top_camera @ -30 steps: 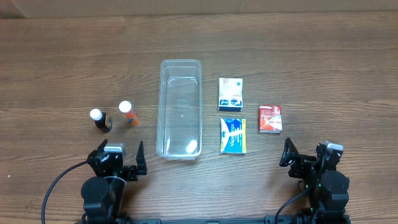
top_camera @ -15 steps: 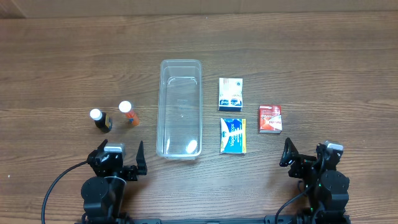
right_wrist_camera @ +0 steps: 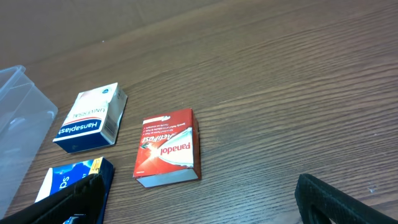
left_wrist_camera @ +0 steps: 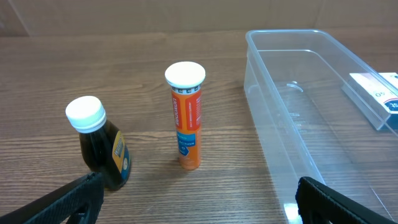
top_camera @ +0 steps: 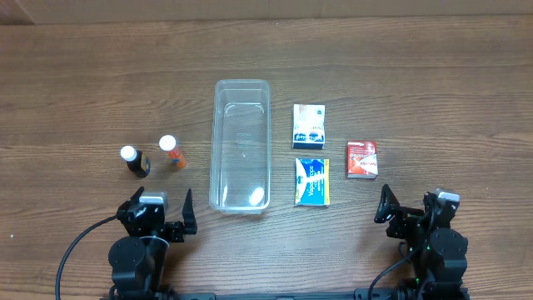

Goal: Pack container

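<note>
Centrally, clear container [top_camera: 241, 146], left gripper [top_camera: 160, 210] and right gripper [top_camera: 414, 212] spread wide

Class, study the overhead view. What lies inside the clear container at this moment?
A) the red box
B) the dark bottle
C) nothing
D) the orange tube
C: the container shows only its bare floor. The red box lies outside it on one side, and the orange tube and dark bottle stand outside it on the other.

One container [top_camera: 241, 146]. Left of it: one dark bottle [top_camera: 136, 162], one orange tube [top_camera: 172, 152]. Right of it, three boxes: white box [top_camera: 309, 126], blue box [top_camera: 312, 182], red box [top_camera: 361, 159].
</note>
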{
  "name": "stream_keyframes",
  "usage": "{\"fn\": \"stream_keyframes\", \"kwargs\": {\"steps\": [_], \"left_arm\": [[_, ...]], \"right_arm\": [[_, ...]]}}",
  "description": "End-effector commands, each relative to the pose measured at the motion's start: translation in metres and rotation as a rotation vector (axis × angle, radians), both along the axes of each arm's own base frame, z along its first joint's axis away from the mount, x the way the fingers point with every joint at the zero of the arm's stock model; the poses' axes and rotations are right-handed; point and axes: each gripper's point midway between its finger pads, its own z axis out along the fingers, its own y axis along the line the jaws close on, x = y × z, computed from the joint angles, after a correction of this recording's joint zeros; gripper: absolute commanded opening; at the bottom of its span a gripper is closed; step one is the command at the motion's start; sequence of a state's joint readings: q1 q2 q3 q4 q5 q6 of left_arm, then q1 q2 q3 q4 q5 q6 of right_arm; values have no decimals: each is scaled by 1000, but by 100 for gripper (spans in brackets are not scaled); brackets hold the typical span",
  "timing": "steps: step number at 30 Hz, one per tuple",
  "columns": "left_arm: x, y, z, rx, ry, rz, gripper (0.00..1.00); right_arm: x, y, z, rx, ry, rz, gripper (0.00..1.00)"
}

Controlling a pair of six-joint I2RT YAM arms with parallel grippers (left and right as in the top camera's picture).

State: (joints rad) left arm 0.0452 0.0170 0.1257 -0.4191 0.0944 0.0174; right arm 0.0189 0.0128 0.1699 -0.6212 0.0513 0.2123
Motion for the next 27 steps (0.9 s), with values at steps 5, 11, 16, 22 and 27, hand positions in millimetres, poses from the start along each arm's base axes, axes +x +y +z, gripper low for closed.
{"fn": "stream_keyframes", "kwargs": {"steps": [5, 11, 16, 22, 27], "left_arm": [[0, -3, 1, -19, -11, -10, 100], [0, -3, 1, -19, -11, -10, 100], [0, -3, 1, -19, -11, -10, 100], [0, -3, 1, -19, -11, -10, 100], [0, -3, 1, -19, -10, -10, 100]], "right_arm": [[-1, -1, -7, -3, 12, -4, 100], [-1, -1, -7, -3, 12, -4, 100], [9, 3, 17, 29, -94, 9, 100], [14, 53, 91, 317, -356, 252, 100], [10, 69, 141, 395, -400, 353, 100]]}}
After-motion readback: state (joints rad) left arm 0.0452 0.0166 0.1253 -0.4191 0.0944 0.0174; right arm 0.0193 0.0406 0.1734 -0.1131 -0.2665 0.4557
